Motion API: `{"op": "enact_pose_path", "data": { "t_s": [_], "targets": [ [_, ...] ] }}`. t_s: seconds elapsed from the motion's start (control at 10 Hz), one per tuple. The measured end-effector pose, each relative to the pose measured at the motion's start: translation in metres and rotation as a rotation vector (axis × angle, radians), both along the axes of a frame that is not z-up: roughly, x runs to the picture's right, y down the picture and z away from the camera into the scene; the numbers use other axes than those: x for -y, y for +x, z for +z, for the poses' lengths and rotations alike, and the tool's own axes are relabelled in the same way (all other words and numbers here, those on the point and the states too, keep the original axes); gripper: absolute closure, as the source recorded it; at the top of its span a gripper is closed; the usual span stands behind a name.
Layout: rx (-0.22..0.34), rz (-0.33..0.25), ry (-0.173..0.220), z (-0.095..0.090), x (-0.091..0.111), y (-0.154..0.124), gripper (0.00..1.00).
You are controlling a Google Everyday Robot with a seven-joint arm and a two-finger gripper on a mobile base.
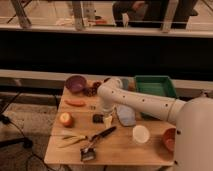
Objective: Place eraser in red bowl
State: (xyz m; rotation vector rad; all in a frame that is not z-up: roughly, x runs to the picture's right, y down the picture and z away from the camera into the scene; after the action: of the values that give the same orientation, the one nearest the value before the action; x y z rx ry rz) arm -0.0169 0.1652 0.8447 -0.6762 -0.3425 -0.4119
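Note:
The eraser (98, 118) is a small dark block lying on the wooden table (120, 150), left of centre. My gripper (107, 119) points down just to the right of the eraser, close to it or touching it, with the white arm (140, 102) reaching in from the right. The red bowl (169, 138) stands at the table's right edge, partly hidden by my white body. It is far to the right of the eraser.
A white cup (140, 134) stands left of the red bowl. A grey-blue pad (125, 115) lies right of the gripper. A black-handled brush (96, 141), banana (70, 140), apple (65, 119), carrot (76, 103), purple bowl (76, 83), grapes (92, 90) and green tray (155, 87) surround them.

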Motion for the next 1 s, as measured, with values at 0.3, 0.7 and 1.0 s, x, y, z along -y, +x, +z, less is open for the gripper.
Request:
{"op": "enact_pose_path", "data": {
  "t_s": [0.3, 0.7, 1.0],
  "targets": [
    [0.008, 0.005, 0.003, 0.009, -0.003, 0.0, 0.2],
    [-0.068, 0.078, 0.02, 0.026, 0.0, 0.002, 0.2],
    [-0.161, 0.139, 0.027, 0.036, 0.004, 0.002, 0.21]
  ]
}}
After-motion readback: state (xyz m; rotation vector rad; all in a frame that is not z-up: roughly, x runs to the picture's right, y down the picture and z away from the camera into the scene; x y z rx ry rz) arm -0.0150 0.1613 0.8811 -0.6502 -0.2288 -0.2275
